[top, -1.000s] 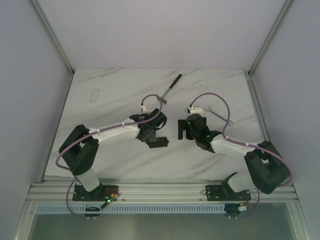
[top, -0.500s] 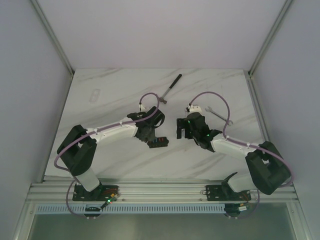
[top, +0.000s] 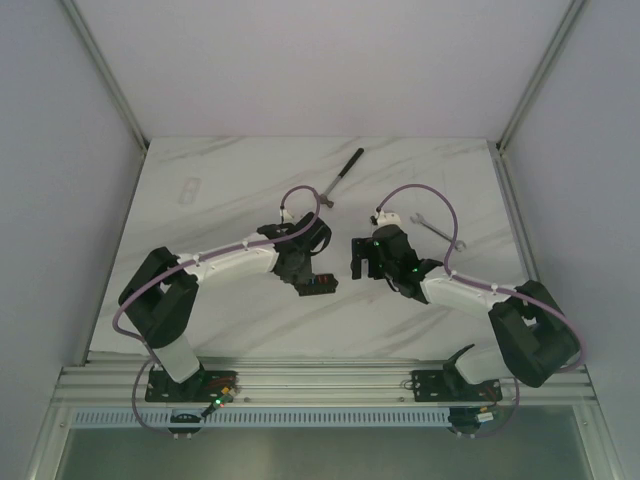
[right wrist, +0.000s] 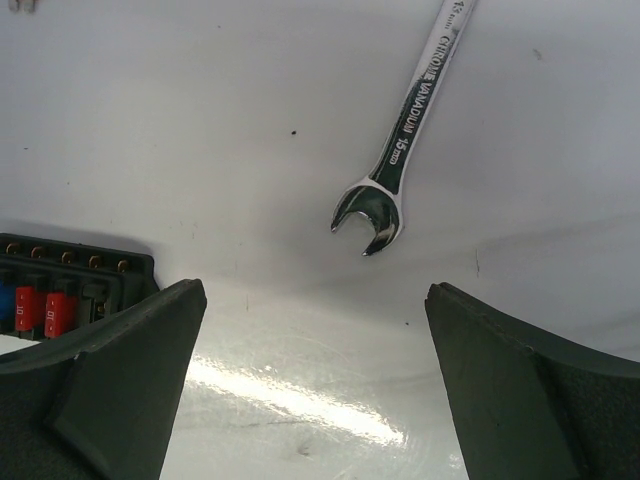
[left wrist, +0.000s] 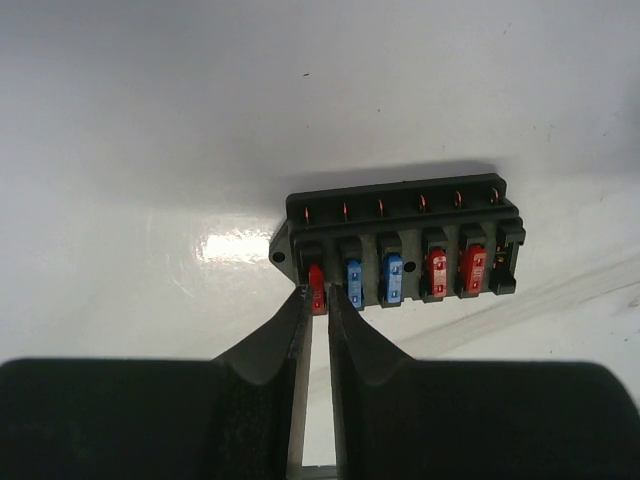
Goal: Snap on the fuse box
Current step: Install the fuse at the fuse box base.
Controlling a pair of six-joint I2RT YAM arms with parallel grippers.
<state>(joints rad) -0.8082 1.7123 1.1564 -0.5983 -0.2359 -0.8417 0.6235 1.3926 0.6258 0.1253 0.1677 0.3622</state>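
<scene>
The fuse box (left wrist: 400,240) is a small black box with red and blue fuses in a row. It lies on the white marble table, between the two arms in the top view (top: 320,284). My left gripper (left wrist: 318,292) is closed to a narrow gap, and its tips pinch the leftmost red fuse (left wrist: 316,282) in the box; it also shows in the top view (top: 308,268). My right gripper (right wrist: 312,295) is wide open and empty, just right of the box, whose end shows at the left edge of the right wrist view (right wrist: 60,290).
A chrome open-end wrench (right wrist: 405,140) lies beyond my right gripper, and it also shows in the top view (top: 433,230). A black-handled tool (top: 343,177) lies at the back centre. A small clear oblong piece (top: 189,190) lies far left.
My right gripper has edged a little left toward the fuse box. My left gripper has stayed at the box, its wrist shifting only slightly.
</scene>
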